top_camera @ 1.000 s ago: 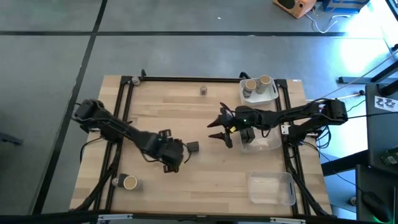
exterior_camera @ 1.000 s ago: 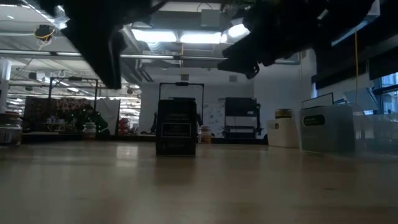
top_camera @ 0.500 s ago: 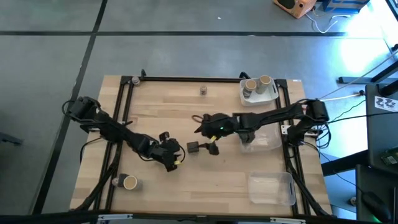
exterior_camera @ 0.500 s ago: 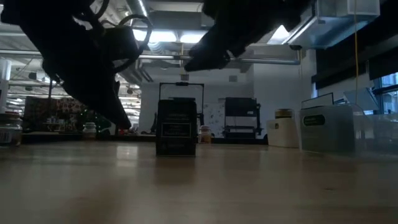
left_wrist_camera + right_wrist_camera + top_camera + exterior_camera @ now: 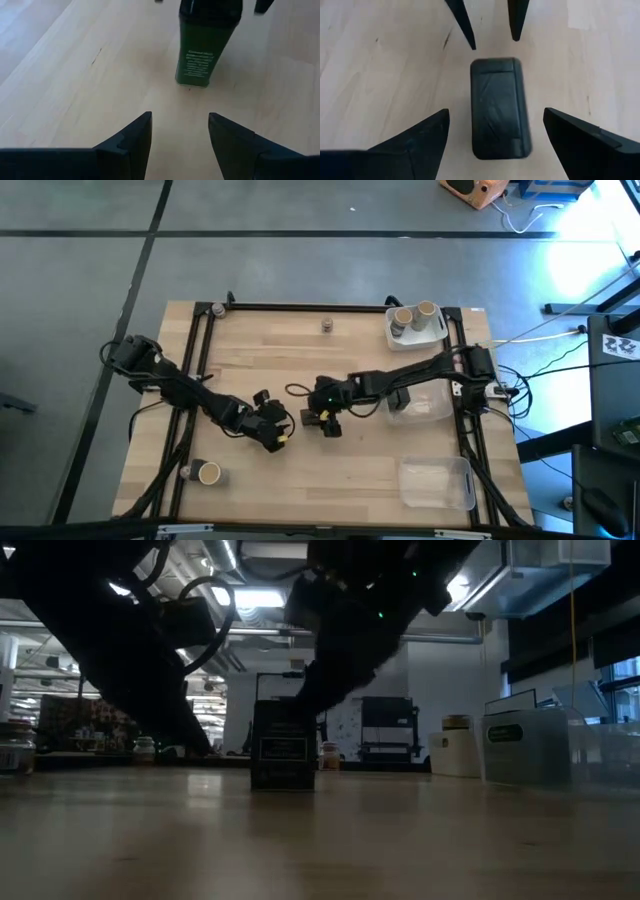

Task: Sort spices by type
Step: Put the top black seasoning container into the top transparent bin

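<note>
A dark grey blocky spice container [image 5: 310,418] stands upright on its base near the table's middle. It shows from above in the right wrist view [image 5: 500,107] and as a dark green labelled block in the left wrist view [image 5: 207,45]. My right gripper [image 5: 496,112] is open and hangs over it, one finger on each side and neither touching. My left gripper [image 5: 180,116] is open too. It sits low, a short way to the left of the block [image 5: 284,745], and points at it.
A white tray [image 5: 432,332] at the far right corner holds tan-topped jars. A small jar [image 5: 327,326] stands alone near the far edge, and a tan-topped jar [image 5: 208,473] sits at the near left. Two clear trays [image 5: 425,405] [image 5: 437,482] lie along the right side.
My right gripper has moved from beside the clear tray toward the table's left and come down over the dark block, staying open. My left gripper has come down lower, just left of the block, and the block has not moved.
</note>
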